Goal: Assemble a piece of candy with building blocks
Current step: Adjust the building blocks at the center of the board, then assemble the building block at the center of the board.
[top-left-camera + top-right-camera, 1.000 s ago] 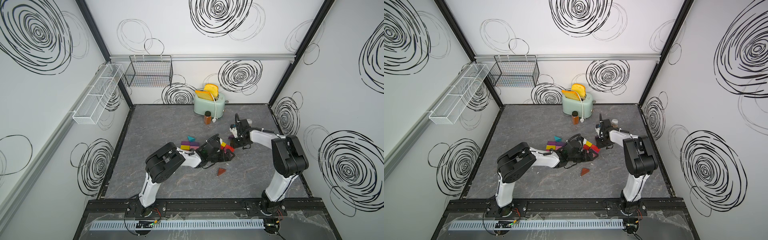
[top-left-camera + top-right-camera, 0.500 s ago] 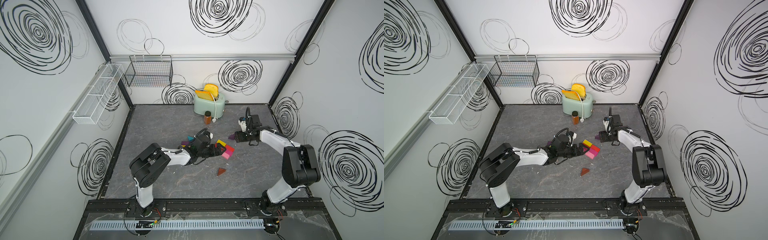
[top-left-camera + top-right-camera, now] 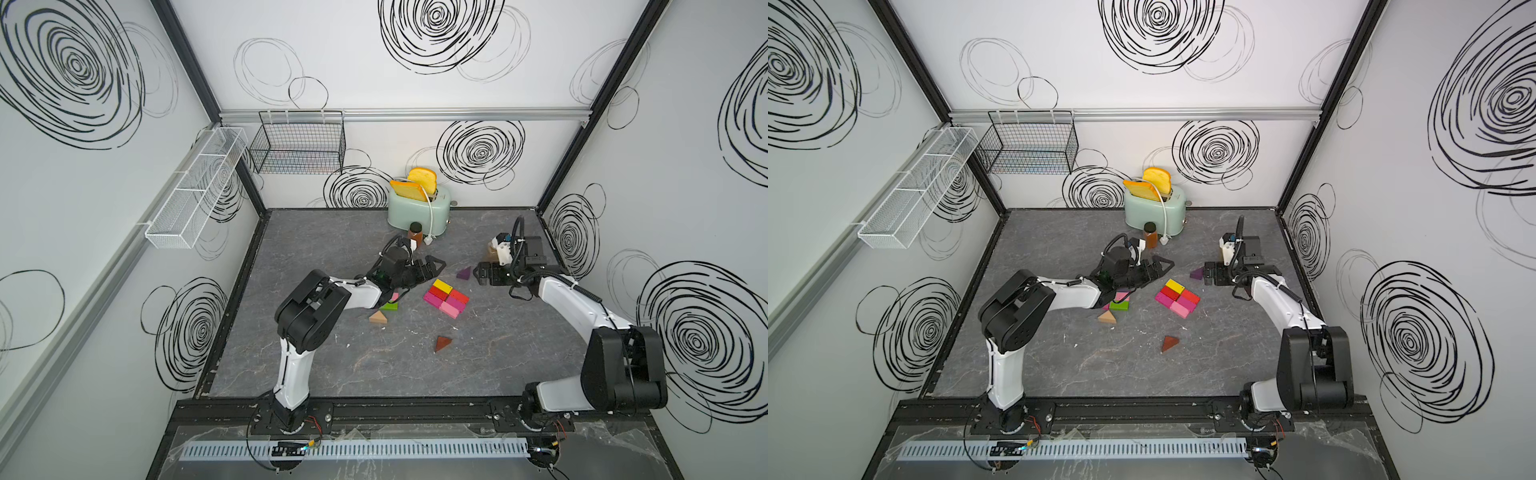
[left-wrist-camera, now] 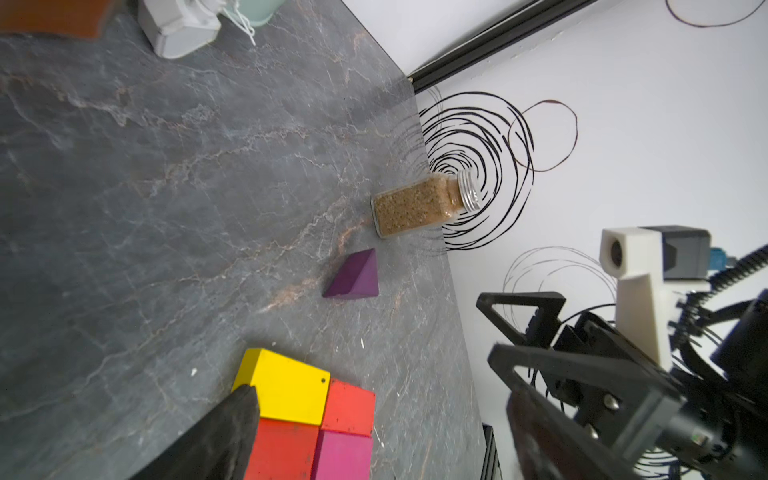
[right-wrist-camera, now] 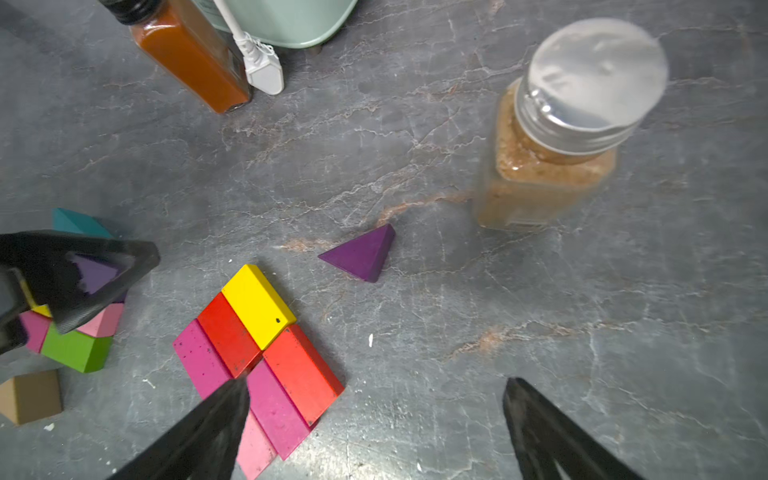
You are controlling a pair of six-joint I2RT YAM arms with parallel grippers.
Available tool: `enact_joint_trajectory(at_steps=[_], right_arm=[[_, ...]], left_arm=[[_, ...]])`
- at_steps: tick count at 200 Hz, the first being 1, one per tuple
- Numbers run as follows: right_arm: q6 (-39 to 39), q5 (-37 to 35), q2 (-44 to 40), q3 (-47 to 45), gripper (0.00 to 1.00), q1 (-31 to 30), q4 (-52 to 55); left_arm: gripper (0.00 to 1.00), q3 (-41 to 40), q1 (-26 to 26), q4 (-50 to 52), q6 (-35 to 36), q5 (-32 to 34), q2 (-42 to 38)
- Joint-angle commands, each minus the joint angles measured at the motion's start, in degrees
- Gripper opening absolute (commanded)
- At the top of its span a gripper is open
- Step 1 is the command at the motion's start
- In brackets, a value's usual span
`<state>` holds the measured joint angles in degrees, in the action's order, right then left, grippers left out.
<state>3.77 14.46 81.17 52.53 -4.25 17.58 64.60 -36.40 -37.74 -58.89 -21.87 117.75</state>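
My left hand (image 3: 433, 268): released, empty, above mixed loose blocks (image 5: 75, 349).
My right hand (image 3: 480, 275): released, empty, near small purple wooden wedge (image 3: 464, 273).
Yellow, red, magenta, pink wooden bricks (image 3: 445, 297): packed flat on grey desk (image 3: 332, 249).

Left gripper (image 3: 436, 268) covers most of the block pile (image 5: 75, 349); teal wedge (image 5: 77, 222) half hidden, likely a purple block (image 5: 95, 272) behind its finger.

A flat slab of bricks (image 3: 445, 298) lies at centre: yellow, red, magenta and pink, set edge to edge. A purple wedge (image 3: 464, 273) lies apart just behind it, and a brown wedge (image 3: 443, 343) lies alone toward the front. A green brick (image 3: 390, 306) and a tan wedge (image 3: 378, 318) adjoin a partly hidden cluster (image 5: 102, 322) of pink, magenta, purple and teal pieces.
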Motion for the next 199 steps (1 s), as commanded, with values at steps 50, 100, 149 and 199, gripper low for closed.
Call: enact_joint_trajectory(at_steps=[50,100,149,199], right_arm=[[0.89,3.12,2.80,1.02,0.99,1.51,-4.61],[0.62,6.57,16.65,11.29,0.99,-1.51,-5.72],[-1.22,5.41,27.27,20.55,0.99,-5.02,-3.39],[-2.86,6.43,33.38,26.36,0.97,-6.76,-0.92]], left_arm=[[0.98,1.77,-1.01,-4.38,-1.97,2.88,2.61],[0.98,-7.34,-1.12,-0.06,2.87,0.33,-9.67],[0.98,-20.20,-3.70,3.07,4.08,-0.81,-24.01],[0.98,-22.76,-6.09,6.31,5.00,-0.11,-30.68]])
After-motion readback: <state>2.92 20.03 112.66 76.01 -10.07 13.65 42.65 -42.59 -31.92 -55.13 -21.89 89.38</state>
